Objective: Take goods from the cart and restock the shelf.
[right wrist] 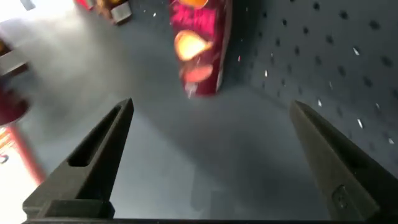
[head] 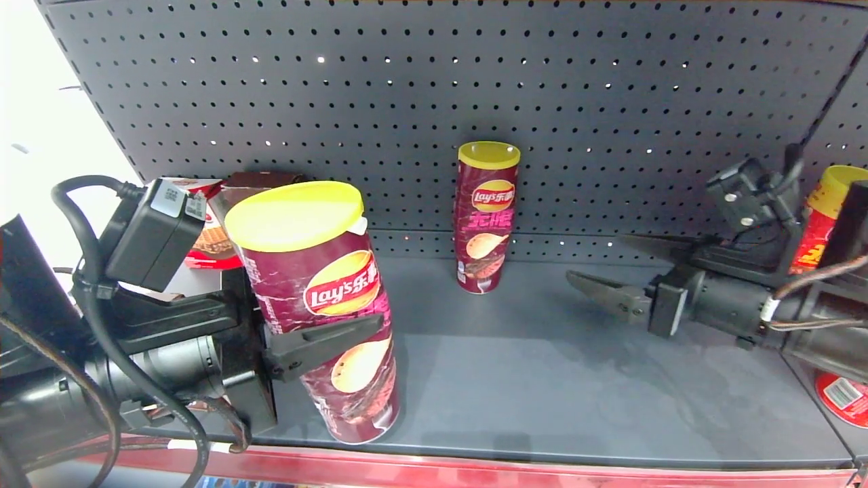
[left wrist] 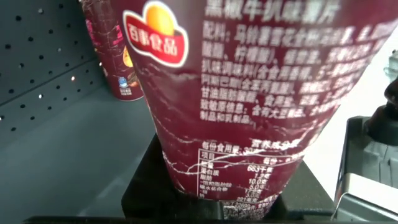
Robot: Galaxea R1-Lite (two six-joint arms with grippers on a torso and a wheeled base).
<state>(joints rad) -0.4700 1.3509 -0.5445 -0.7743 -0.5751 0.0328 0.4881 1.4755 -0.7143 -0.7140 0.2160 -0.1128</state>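
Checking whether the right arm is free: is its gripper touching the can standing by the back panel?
Apart. The head view shows bare shelf between the open right gripper and the can.

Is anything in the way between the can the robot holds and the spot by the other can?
Nothing visible. The held can, in the left gripper, is at the front edge of the shelf, and only bare shelf lies between it and the back can. The open right gripper is off to the right.
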